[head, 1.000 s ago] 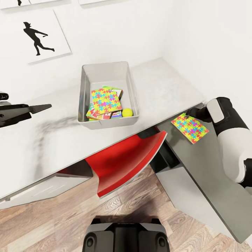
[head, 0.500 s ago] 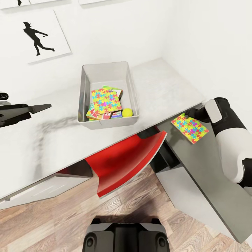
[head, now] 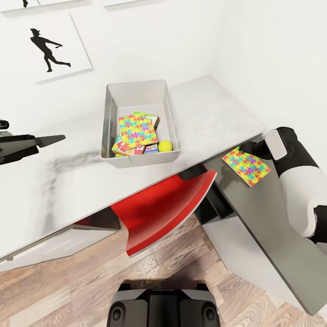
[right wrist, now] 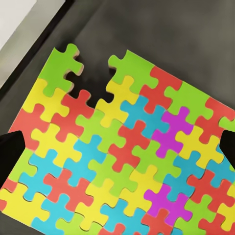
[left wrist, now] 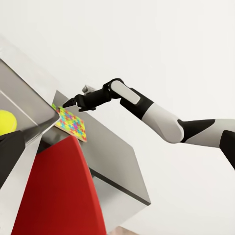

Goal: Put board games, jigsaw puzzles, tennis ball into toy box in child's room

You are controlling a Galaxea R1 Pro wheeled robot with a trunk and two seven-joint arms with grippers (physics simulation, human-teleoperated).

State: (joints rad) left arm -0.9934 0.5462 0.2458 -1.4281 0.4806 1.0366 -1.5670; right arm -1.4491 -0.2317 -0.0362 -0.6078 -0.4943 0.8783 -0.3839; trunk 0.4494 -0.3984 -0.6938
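One jigsaw puzzle (right wrist: pixel 122 152) shows missing pieces from the right wrist.

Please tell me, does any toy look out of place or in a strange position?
Yes. One jigsaw puzzle is outside the toy box, past the table's edge, beside the gray side panel, at the right pincer. The other puzzle and tennis ball lie in the box.

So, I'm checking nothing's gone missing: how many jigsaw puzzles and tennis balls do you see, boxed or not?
Multicoloured flat jigsaw puzzles: 2 (one in the grey plastic toy box, one by the right hand)
Yellow-green tennis balls: 1 (in the box)
Total: 3
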